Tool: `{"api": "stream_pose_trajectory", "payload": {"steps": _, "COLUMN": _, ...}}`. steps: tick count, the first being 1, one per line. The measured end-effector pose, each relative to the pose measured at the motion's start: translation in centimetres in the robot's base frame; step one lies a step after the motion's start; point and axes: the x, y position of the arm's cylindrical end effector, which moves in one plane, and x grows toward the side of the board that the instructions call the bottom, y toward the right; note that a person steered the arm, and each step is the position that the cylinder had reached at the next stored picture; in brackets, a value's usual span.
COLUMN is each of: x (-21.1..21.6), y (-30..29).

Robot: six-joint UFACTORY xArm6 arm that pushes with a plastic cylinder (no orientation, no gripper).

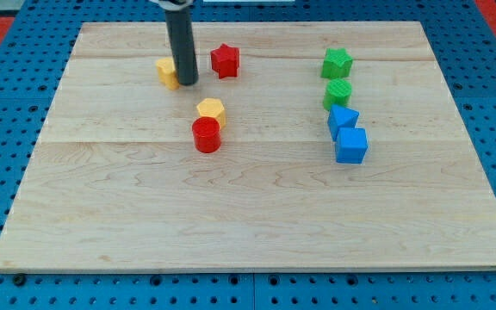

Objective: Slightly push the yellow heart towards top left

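Tip on the heart, top-left of board.

My tip [186, 83], a bare rod with nothing to grasp, touches the right side of the yellow heart-shaped block [166, 72] near the wooden board's [248, 215] top-left. The red star block [225, 60] is just right of the rod; 1 yellow hexagon block [211, 109] is below. Contact made; I judge the top-left nudge remains.

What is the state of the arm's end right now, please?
No gripper: a bare rod, holding nothing. My tip rests against the view's right side of the yellow heart, left of the red star.
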Motion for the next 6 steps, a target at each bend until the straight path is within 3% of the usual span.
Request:
{"api": "stream_pose_trajectory", "payload": {"steps": 2, "x": -1.7, "y": -2.9}}
{"api": "stream_pose_trajectory", "payload": {"steps": 4, "x": 3.8, "y": 7.3}}
{"api": "stream_pose_trajectory", "payload": {"steps": 6, "x": 0.2, "y": -2.6}}
